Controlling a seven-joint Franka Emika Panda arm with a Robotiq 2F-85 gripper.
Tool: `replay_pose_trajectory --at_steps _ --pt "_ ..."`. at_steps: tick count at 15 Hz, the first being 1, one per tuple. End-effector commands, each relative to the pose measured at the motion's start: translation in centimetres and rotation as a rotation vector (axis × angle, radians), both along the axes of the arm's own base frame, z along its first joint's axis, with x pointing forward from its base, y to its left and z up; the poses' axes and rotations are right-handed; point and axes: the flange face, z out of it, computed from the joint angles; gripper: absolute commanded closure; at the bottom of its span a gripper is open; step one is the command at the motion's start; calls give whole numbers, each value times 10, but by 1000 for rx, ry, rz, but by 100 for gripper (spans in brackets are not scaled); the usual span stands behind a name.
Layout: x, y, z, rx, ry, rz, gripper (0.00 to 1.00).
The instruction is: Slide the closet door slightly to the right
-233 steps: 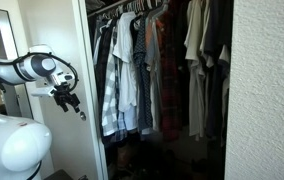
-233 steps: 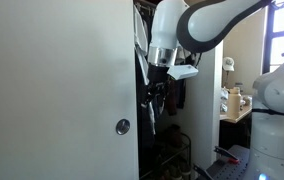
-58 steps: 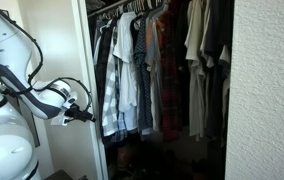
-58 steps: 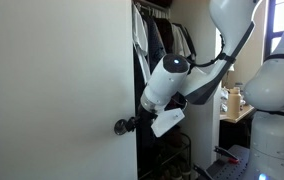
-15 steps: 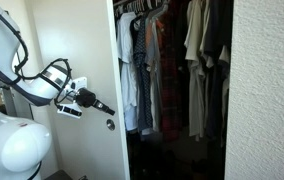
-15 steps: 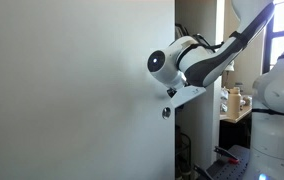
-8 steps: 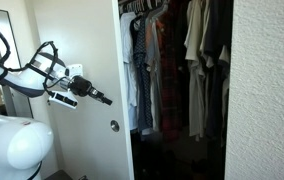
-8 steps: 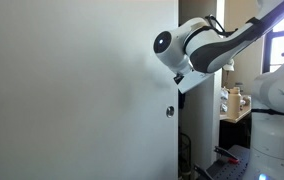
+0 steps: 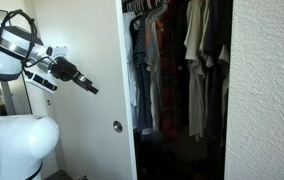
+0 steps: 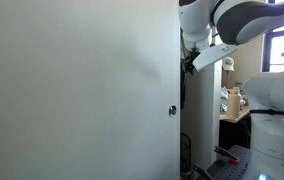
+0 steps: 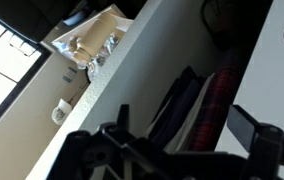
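White and plain, the tall flat closet door (image 9: 90, 150) stands upright in both exterior views, its free edge at 3 o'clock bordering the dark closet opening. Low on the panel, toward 4 o'clock and close to that edge, you can see its small round silver pull (image 9: 117, 126). In an exterior view the same pull (image 10: 172, 111) sits just inside the edge, with the closet door (image 10: 72, 90) filling everything to 9 o'clock of it.

Your white robot arm (image 9: 17, 50) reaches in from 9 o'clock. Its black jaws show against the door face, up at about 10 o'clock from the pull and apart from it. Your jaws are spread: in the wrist view the two dark fingers (image 11: 113, 135) stand at either side, with hanging garments visible between them. Whether the tips touch the panel, you cannot tell from these views.

Inside the opening hangs a row of shirts and jackets (image 9: 172, 70) in pale, plaid and dark cloth. At 3 o'clock of the clothes rises a rough-textured off-white wall (image 9: 267, 90).
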Motion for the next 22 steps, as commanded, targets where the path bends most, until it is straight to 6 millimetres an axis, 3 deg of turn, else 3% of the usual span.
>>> replay_pose_trajectory --at_steps 1,9,18,22 --pt "-26 -4 20 110 4 130 0" --pt "-61 7 54 224 -37 399 0" --pt "-70 30 84 352 15 622 0" --pt "-71 31 80 354 30 618 0"
